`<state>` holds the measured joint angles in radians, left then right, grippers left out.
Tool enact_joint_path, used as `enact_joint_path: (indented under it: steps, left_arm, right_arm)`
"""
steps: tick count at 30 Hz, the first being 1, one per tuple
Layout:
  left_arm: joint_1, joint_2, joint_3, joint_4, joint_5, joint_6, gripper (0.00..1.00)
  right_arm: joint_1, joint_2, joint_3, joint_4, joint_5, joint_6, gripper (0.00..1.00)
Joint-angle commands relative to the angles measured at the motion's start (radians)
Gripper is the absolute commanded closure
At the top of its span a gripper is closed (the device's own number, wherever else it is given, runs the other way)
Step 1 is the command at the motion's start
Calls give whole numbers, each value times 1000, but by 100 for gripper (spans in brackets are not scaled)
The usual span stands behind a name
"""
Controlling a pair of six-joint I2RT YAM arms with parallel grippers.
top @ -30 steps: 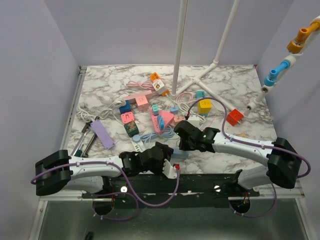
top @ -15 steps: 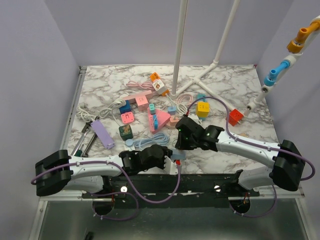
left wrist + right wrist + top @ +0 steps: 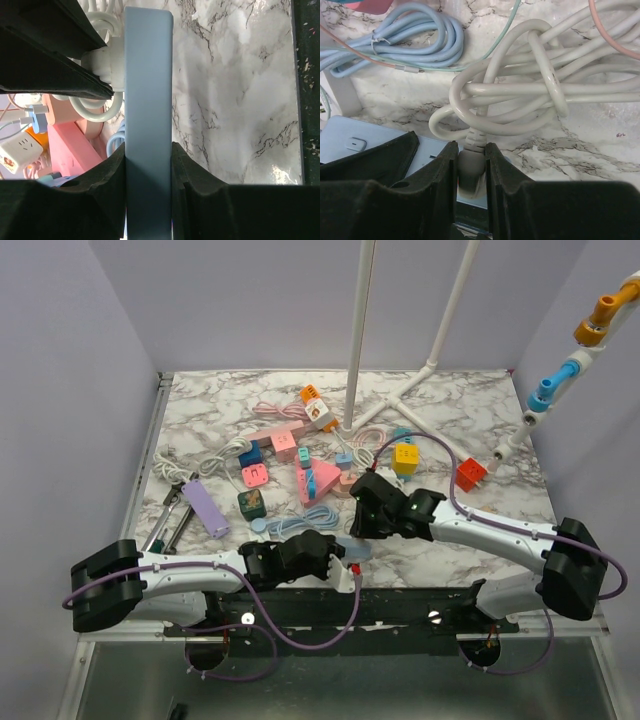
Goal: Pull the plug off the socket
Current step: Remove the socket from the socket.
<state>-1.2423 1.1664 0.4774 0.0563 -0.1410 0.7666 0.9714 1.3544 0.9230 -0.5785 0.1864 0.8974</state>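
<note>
The socket is a light-blue power strip near the table's front edge, small in the top view. My left gripper is shut on the strip's two long sides. A white plug sits in the strip's face, its knotted white cable trailing away over the marble. My right gripper is shut on the plug's body, both pads flat against it. In the left wrist view the plug still meets the strip's side. From above, the right gripper sits just beyond the left gripper.
A coiled light-blue cable lies just beyond the plug. Pink, yellow, red and teal adapters with cords crowd mid-table. A purple strip and a metal tool lie left. White stand poles rise at the back.
My left gripper has closed from wide open onto the blue strip. The right gripper, still on the plug, shifted slightly left, dragging the cords and nearby adapters a little.
</note>
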Motion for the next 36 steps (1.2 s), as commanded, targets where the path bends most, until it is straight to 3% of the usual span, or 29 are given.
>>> enact_joint_path:
  steps: [1,6,13,15,17,19,22,25,31,36]
  left_arm:
    - [6,-17,4,51,55,97,100]
    - [-37,-56,-71,67,80,216,100]
    - [-80,-64,-89,42,72,195,100]
    - [-80,-61,-91,62,59,199,100]
    - [-78,-61,-91,80,47,207,100]
    - [-76,-62,-85,79,49,201,100]
    - [-72,-58,-78,77,48,188,100]
    - [-63,-56,-68,73,44,183,100]
    - [-32,-48,-37,54,40,170,100]
    - [-10,-32,-21,52,44,173,100]
  right_arm:
    - [-1,26,52,39,-50,-32,98]
    - [-60,31,71,46,-25,-58,99]
    - [-124,6,72,59,-26,-78,98]
    - [-124,5,54,58,-52,-68,82]
    - [-125,-11,9,76,-78,-46,81]
    - [-124,-32,-39,102,-95,-38,70]
    - [-123,-51,-65,114,-110,-29,31]
    - [-123,-53,-73,126,-123,-23,12]
    - [-102,-7,-72,152,-133,-13,8]
    - [-65,44,-89,183,-156,18,15]
